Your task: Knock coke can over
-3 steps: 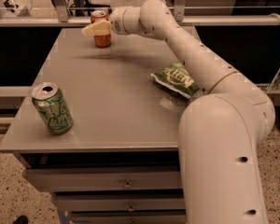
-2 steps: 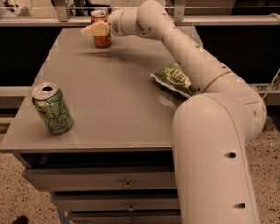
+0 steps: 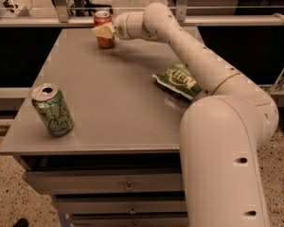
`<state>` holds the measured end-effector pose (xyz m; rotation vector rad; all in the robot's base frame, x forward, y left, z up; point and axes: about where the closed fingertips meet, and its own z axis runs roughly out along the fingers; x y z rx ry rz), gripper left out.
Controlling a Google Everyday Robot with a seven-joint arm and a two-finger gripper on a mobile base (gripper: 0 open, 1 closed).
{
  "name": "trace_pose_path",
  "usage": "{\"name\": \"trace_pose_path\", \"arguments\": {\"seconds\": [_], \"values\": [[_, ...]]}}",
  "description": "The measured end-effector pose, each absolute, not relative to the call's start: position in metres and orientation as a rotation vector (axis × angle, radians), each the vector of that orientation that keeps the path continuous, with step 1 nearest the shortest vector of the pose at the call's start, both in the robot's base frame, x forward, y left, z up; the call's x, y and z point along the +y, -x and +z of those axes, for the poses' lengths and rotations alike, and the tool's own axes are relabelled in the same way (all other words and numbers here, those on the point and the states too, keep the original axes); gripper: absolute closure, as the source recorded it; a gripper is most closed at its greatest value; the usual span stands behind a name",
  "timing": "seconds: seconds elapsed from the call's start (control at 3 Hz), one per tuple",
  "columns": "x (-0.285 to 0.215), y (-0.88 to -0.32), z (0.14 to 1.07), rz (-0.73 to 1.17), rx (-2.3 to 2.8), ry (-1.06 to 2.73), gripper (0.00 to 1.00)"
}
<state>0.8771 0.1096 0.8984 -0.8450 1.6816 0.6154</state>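
The coke can point(image 3: 103, 34), red-orange with a silver top, stands upright at the far edge of the grey table point(image 3: 113, 103). My gripper point(image 3: 104, 30) reaches across the table from the right and sits right at the can, its pale fingers point(image 3: 102, 31) in front of the can's upper half and touching or nearly touching it. The lower part of the can shows below the fingers.
A green can point(image 3: 52, 110) with pale drawings stands near the table's front left corner. A green snack bag point(image 3: 178, 81) lies on the right side, partly under my arm. Drawers sit below the tabletop. A rail and a chair stand behind the table.
The gripper and the coke can stay in about the same place at the far edge. The can is still upright.
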Motion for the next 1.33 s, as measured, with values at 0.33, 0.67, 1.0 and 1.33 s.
{"name": "trace_pose_path", "arguments": {"seconds": [0.33, 0.67, 1.0, 1.33], "values": [[0.09, -0.866, 0.913, 0.615, 1.67, 0.844, 0.87], [0.063, -0.846, 0.933, 0.623, 1.656, 0.857, 1.0], [0.031, -0.819, 0.952, 0.618, 1.659, 0.906, 1.0], [0.005, -0.791, 0.959, 0.617, 1.705, 1.01, 1.0]]}}
